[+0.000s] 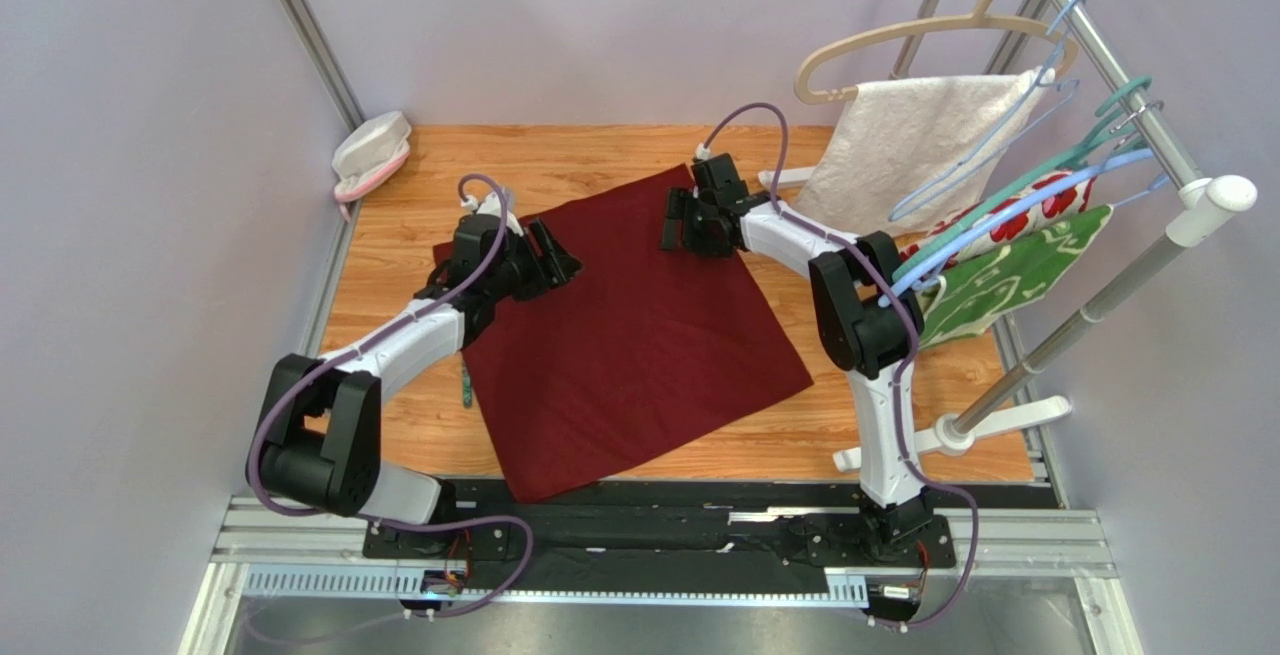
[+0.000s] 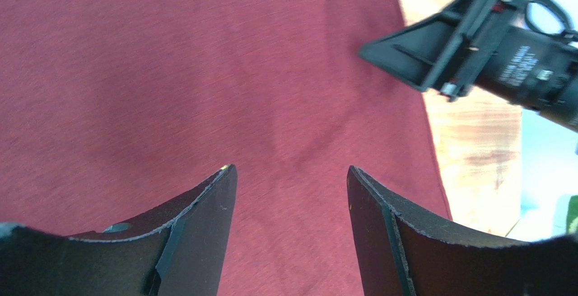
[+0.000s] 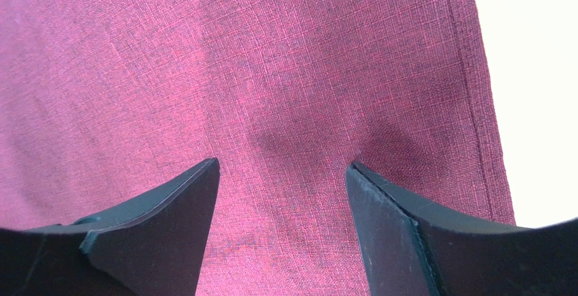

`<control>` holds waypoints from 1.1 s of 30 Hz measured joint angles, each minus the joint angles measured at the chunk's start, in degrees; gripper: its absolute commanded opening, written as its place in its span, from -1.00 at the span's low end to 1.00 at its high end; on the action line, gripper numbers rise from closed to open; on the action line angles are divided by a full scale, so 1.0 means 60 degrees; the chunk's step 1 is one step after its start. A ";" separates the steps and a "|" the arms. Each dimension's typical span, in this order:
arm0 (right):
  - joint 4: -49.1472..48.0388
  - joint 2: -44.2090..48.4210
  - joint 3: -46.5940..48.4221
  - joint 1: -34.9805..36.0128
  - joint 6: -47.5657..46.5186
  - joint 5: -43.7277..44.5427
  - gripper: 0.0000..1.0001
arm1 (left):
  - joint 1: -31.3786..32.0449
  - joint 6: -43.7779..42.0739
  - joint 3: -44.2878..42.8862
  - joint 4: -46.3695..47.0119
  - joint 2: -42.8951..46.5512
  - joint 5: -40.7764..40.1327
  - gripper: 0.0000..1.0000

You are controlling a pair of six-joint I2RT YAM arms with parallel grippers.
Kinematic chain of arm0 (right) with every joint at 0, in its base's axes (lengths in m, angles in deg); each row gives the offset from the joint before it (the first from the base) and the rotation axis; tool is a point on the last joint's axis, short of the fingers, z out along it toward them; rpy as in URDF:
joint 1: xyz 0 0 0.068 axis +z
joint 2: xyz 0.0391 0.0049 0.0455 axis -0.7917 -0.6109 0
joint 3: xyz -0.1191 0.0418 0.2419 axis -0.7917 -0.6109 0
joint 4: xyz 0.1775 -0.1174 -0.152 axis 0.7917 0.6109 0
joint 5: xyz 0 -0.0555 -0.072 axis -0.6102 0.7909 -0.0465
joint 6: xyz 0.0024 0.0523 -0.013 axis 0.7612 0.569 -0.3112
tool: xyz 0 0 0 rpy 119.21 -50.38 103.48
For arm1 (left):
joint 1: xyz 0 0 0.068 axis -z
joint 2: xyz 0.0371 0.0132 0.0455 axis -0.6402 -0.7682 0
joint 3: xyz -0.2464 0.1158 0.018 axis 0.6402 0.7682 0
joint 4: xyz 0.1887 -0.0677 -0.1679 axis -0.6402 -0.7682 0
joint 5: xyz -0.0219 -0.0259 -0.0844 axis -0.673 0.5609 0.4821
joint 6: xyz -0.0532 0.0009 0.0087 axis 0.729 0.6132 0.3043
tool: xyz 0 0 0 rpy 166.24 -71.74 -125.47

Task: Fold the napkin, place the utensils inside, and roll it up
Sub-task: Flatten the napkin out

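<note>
The napkin (image 1: pixel 639 325) lies spread flat and single-layered on the wooden desk (image 1: pixel 406 220), turned at an angle to the desk edges, with no fold made yet. A slim teal utensil (image 1: pixel 467 393) rests on the bare wood just beside the cloth's left edge; the other cutlery cannot be made out.

The left end effector (image 2: pixel 292 170) hangs over the far-left part of the napkin, its jaws wide apart with nothing between them. The right end effector (image 3: pixel 281 164) is also spread wide and empty. It is low over the cloth near the far corner and just inside the stitched hem, close enough to cast soft shadows on the weave.

The cloth looks like a thin, woven fabric: light, limp and not slippery, likely to drape and crease where it is lifted rather than hold a shape. A pinch in the middle would probably only bunch it. The better hold appears to be right at the hem or at a corner, one corner per arm, so the far edge can be carried over evenly. With fabric this flat, a fingertip may need to press down and scrape to get under the edge, and uneven pulls could skew the fold.
</note>
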 measured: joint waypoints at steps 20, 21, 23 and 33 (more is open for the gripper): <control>0.0670 -0.0776 0.1552 -0.0211 0.0219 0.0404 0.55 | -0.0029 0.0331 -0.2160 0.0437 -0.4328 0.1235 0.38; 0.0659 -0.0772 0.1570 -0.0226 0.0153 0.0302 0.55 | -0.0029 0.0328 -0.2302 0.0430 -0.4441 0.1257 0.38; 0.0539 -0.0743 0.1563 -0.0226 -0.0033 0.0062 0.55 | -0.0029 0.0306 -0.2575 0.0364 -0.4630 0.1279 0.38; -0.0084 0.1858 -0.1537 0.0721 -0.0401 -0.0532 0.54 | -0.0029 -0.0197 -0.2761 -0.0357 -0.4149 0.0794 0.39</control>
